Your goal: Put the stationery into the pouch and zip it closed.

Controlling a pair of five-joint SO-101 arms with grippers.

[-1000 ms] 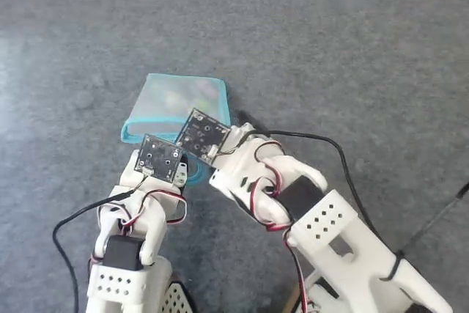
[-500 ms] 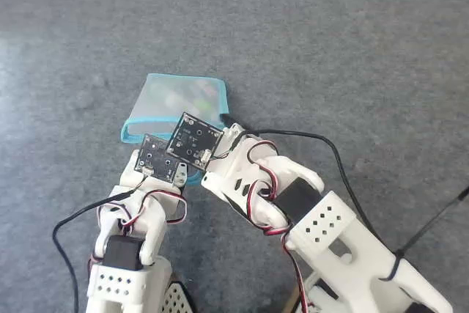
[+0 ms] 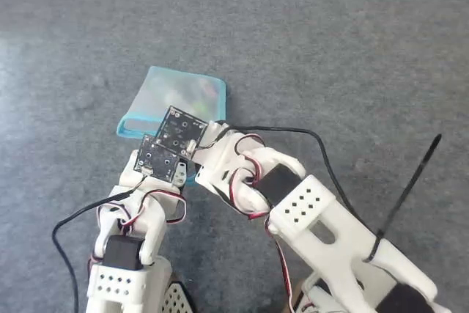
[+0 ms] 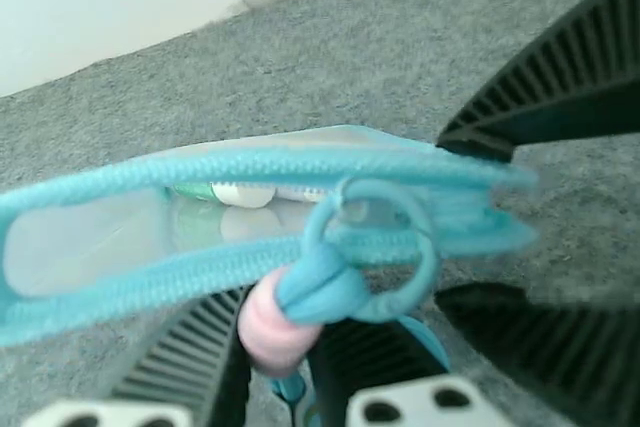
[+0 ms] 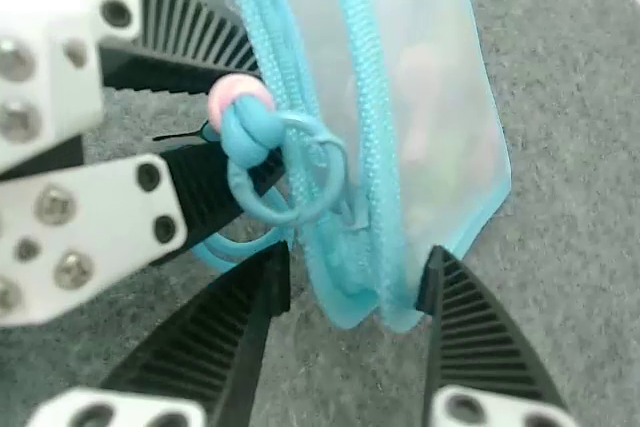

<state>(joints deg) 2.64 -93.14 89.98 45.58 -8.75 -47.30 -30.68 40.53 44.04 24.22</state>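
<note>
Now the right claw (image 5: 355,265) has swung across, part open astride the pouch (image 3: 179,93) end; our left claw (image 4: 280,347) pinches the zipper pull (image 4: 310,292). We reckon zipping's next.

From a fixed perch above the robot's side we look steeply down over the table (image 3: 352,56), while our two wrist cameras sit very near the pouch (image 4: 90,237), facing the same zipper pull (image 4: 320,287) from opposite sides.
</note>
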